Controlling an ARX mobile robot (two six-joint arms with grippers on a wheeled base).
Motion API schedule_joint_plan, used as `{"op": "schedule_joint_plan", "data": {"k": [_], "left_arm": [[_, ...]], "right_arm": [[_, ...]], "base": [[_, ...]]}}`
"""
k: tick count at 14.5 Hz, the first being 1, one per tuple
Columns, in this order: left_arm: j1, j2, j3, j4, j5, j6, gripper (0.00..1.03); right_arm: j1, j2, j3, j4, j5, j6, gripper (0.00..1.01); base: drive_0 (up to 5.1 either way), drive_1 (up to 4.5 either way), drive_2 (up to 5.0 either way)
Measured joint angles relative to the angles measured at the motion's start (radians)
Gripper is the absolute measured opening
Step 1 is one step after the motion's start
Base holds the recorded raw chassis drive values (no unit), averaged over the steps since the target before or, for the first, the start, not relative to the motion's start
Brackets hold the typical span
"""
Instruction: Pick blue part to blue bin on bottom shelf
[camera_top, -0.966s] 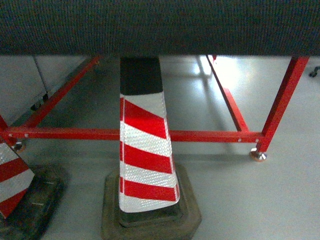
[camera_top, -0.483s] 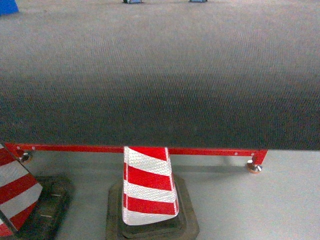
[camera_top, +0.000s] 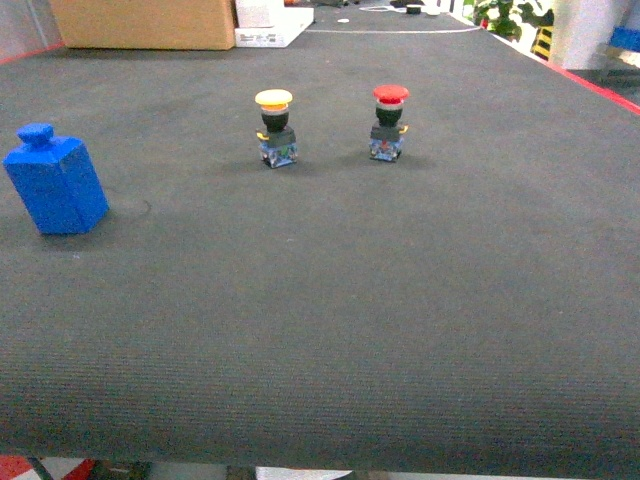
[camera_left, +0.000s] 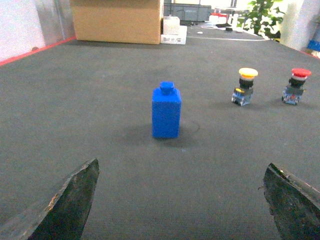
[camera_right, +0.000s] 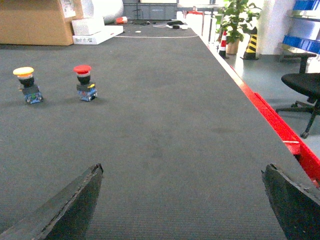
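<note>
The blue part (camera_top: 56, 182) stands upright on a dark grey table mat (camera_top: 330, 300), at about nine o'clock in the head view, near the picture's left edge. It is a rectangular block with a small round knob on top. Well apart from it, toward twelve o'clock, stand two push buttons side by side: one with a yellow cap (camera_top: 275, 128) and, to its right, one with a red cap (camera_top: 389, 122). A cardboard box (camera_top: 145, 22) and a white box (camera_top: 272, 26) sit at the far edge of the table, around eleven o'clock.

In the left wrist view the left gripper (camera_left: 180, 205) is spread wide, its two dark fingertips (camera_left: 67, 205) at the bottom corners, and the blue part (camera_left: 166, 111) stands ahead between them, untouched. The right gripper (camera_right: 182, 205) is likewise spread wide over bare mat, holding nothing, with the two buttons off at ten o'clock. The shelf and blue bins are in view at the top right of the right wrist view.
</note>
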Motion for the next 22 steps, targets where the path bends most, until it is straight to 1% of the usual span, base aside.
{"op": "schedule_joint_plan", "data": {"k": [13, 14, 15, 16, 17, 18, 19, 20, 22], "left_arm": [[0.0, 0.0, 0.0, -0.001, 0.002, 0.001, 0.98], [-0.005, 0.003, 0.002, -0.009, -0.008, -0.002, 0.98], [-0.058, 0.053, 0.03, -0.094, -0.134, -0.044, 0.98], [-0.097, 0.159, 0.043, -0.069, -0.237, -0.089, 0.98], [-0.079, 0.303, 0.042, 0.045, -0.29, -0.124, 0.98], [-0.065, 0.464, 0.042, 0.228, -0.266, -0.14, 0.98], [-0.06, 0.616, 0.045, 0.367, -0.23, -0.14, 0.98], [-0.045, 0.818, 0.067, 0.537, -0.178, -0.14, 0.98], [-0.028, 1.103, 0.146, 0.754, -0.13, -0.138, 0.98]], "right_arm": [[0.0, 0.0, 0.0, -0.001, 0.0, 0.001, 0.98], [0.0, 0.0, 0.0, 0.0, 0.0, 0.001, 0.98], [0.0, 0.0, 0.0, -0.001, 0.0, 0.001, 0.98], [0.0, 0.0, 0.0, -0.001, 0.0, 0.0, 0.98], [0.0, 0.0, 0.0, 0.0, 0.0, 0.001, 0.98], [0.0, 0.0, 0.0, -0.002, 0.0, 0.001, 0.98], [0.0, 0.0, 0.0, -0.001, 0.0, 0.001, 0.98], [0.0, 0.0, 0.0, -0.001, 0.0, 0.001, 0.98], [0.0, 0.0, 0.0, -0.002, 0.0, 0.001, 0.98]], "base": [[0.0, 0.0, 0.0], [0.0, 0.0, 0.0], [0.0, 0.0, 0.0], [0.0, 0.0, 0.0], [0.0, 0.0, 0.0], [0.0, 0.0, 0.0], [0.0, 0.0, 0.0], [0.0, 0.0, 0.0], [0.0, 0.0, 0.0]]}}
